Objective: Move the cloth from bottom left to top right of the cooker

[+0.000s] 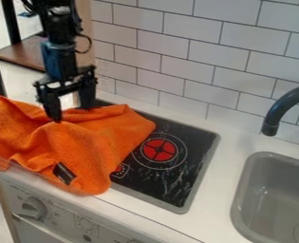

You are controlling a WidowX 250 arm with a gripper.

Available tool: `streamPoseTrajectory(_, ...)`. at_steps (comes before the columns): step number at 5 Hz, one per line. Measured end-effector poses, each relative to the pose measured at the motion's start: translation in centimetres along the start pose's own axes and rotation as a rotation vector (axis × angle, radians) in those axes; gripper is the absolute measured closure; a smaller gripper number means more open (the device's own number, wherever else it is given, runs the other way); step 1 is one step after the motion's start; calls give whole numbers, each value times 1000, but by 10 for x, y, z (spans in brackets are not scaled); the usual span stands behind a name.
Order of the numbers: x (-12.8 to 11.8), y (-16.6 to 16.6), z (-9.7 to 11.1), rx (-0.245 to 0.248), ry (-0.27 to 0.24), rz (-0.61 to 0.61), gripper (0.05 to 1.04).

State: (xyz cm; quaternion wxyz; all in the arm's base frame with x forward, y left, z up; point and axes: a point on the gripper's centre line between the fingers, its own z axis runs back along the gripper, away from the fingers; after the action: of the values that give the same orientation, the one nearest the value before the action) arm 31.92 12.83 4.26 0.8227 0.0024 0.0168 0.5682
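The black gripper (71,110) hangs at the upper left, over the back part of the orange cloth (91,144). Its two fingers are spread apart, with the tips down at the cloth's upper folds. Rumpled and with a dark label near its front edge, the cloth covers the left side of the black cooker (171,178) and laps over the counter's front left edge. On the cooker's bare right part, a red-centred ring shows; a second red spot is partly under the cloth.
A grey sink (259,190) with a dark curved faucet (281,109) is at the right. White tiled wall (190,57) runs behind the counter. Knobs (34,208) line the front panel below the cloth.
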Motion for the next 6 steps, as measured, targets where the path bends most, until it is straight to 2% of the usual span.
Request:
streamPoseTrajectory(2, 12, -10, -27, 11, -58, 31, 84)
streamPoseTrajectory(3, 11, -4, -46, 37, -60, 49, 84)
streamPoseTrajectory(6, -10, -14, -55, 22, -34, 113, 84)
